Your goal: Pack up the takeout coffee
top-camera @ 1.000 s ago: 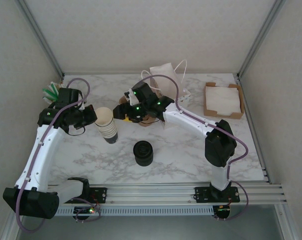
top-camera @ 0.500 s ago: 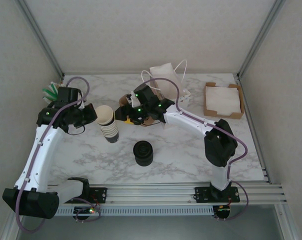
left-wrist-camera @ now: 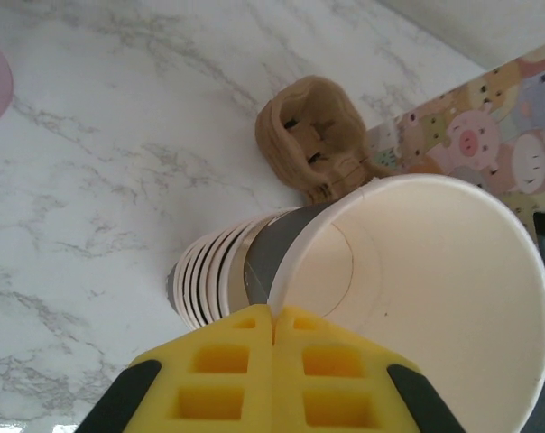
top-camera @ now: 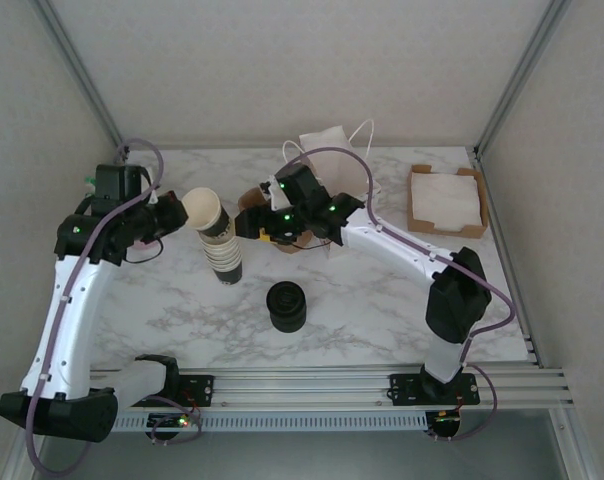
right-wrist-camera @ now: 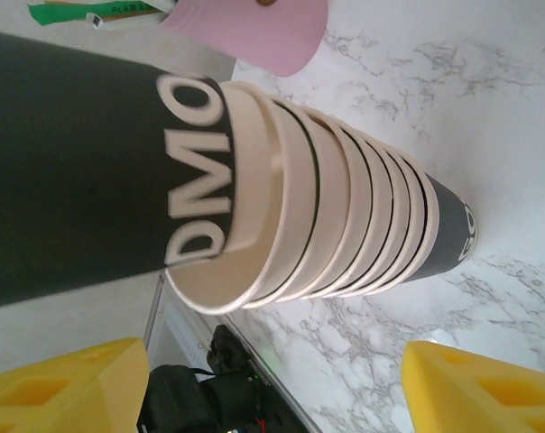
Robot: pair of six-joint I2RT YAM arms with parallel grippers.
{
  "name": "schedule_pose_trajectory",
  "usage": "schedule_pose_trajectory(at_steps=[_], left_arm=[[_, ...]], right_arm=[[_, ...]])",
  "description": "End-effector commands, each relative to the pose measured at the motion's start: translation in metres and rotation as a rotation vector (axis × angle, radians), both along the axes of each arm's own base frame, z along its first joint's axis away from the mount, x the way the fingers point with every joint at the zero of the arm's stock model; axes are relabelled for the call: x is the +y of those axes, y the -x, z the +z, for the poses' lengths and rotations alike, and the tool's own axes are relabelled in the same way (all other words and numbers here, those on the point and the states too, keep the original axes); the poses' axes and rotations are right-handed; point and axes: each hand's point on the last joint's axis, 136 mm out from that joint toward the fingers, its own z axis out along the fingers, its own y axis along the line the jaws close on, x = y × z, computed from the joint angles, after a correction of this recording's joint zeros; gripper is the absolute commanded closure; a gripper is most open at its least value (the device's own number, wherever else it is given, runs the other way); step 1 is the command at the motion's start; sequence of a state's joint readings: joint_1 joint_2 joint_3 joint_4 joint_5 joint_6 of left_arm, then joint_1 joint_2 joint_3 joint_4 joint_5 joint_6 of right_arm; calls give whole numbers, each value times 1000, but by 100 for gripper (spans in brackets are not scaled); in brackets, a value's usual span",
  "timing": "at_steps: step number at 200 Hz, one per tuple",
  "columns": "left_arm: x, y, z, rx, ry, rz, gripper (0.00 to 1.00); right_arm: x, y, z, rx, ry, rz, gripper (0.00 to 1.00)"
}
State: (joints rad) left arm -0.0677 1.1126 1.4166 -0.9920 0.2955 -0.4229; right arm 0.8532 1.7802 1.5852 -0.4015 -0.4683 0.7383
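My left gripper (left-wrist-camera: 272,317) has its jaws pressed together on the rim of the takeout cup (left-wrist-camera: 426,280), pinching the paper wall between my yellow fingers (left-wrist-camera: 209,370). The cup is tilted, with its cream mouth open toward me. Its dark body with white letters ends inside the next cup of the stack (right-wrist-camera: 363,225), which stands on the marble table (top-camera: 362,300), left of centre.

My right gripper (right-wrist-camera: 272,379) sits just beside that stack on its right. Its jaws are spread wide, and the cups lie ahead of the gap, touching neither finger.

Near the stack lies a brown pulp carrier (left-wrist-camera: 313,135), and a pink cup (right-wrist-camera: 254,27) stands to the left of the stack. A pile of black lids (top-camera: 286,305) sits closer to my bases, apart from the cups. A white paper bag (top-camera: 332,150) stands at the back, and a box of napkins (top-camera: 447,200) at the far right.
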Motion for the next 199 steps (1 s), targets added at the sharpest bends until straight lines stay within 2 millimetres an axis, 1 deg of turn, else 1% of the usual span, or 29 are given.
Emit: schedule_pose_trajectory(at_steps=[1,21,50,73,90,97,116,133,148,171,199], left_arm=[[4,6,25,-65,13,30,100],[1,10,39,-102,37,27,100],[-8,16,65,-183,89,2,100],[-17,21,74,-216,126,-21,100],[-26,24,74,-215,140,-43,100],[-29,25,74,-215,142,-51,100],[-43,25,69,-206,142,-78,100],[-61,25,63,-189,142,-116,100],[-78,25,59,-178,129,-148,100],[-105,28,52,-161,100,-195,100],[-150,29,32,-118,48,-277,100]], right_arm=[[-12,1,12,-51,16,-4,24],[-17,2,16,-69,26,-10,22],[-30,4,25,-106,52,-32,16],[-50,7,33,-152,97,-71,9],[-71,10,39,-196,137,-110,4],[-82,11,40,-213,162,-132,1],[-114,14,41,-264,238,-199,1],[-148,16,41,-301,315,-283,1],[-182,17,38,-327,393,-375,1],[-234,22,35,-366,502,-517,1],[-296,32,25,-385,657,-691,1]])
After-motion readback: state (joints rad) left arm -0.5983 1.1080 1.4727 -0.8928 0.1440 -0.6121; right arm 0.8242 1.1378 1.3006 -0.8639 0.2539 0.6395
